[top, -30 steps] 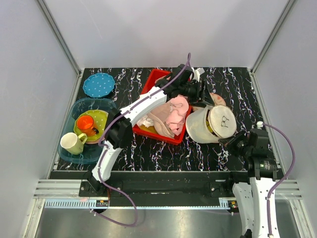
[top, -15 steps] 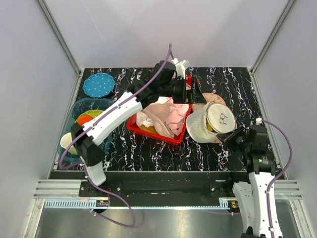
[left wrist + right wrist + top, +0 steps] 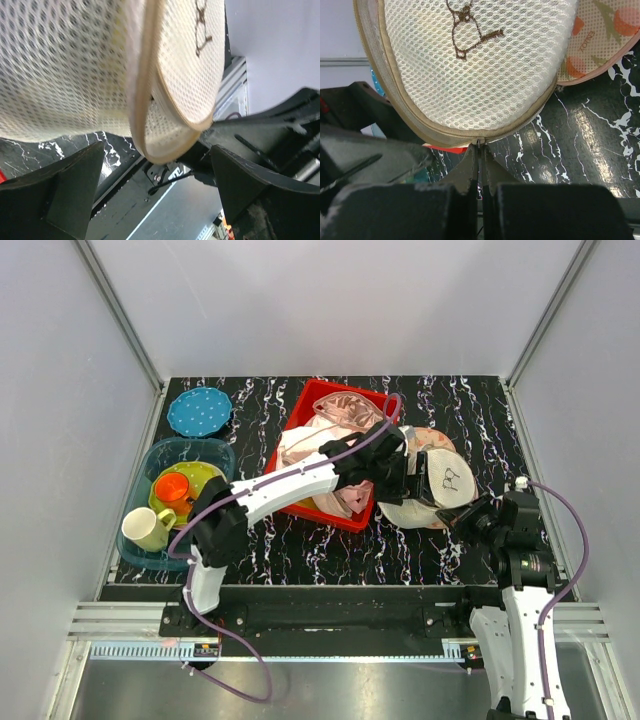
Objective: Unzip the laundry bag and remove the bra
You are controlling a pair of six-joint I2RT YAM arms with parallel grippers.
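Pale grey walls (image 3: 330, 300) are closing in the black, white-veined table (image 3: 470, 400) on three sides, with aluminium posts (image 3: 120, 315) running up the back corners. Soft, even light is washing over it, and a brushed metal sheet (image 3: 350, 685) is gleaming below the near rail (image 3: 320, 615).

Matt, probably synthetic mesh laundry bag (image 3: 485, 75)

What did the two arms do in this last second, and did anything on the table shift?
The left gripper swung from the far side of the laundry bag, up over the red bin, then down against the bag's left side, jaws open round its rim. The right gripper stayed pinched shut at the bag's near zip edge. The bag and bin barely moved.
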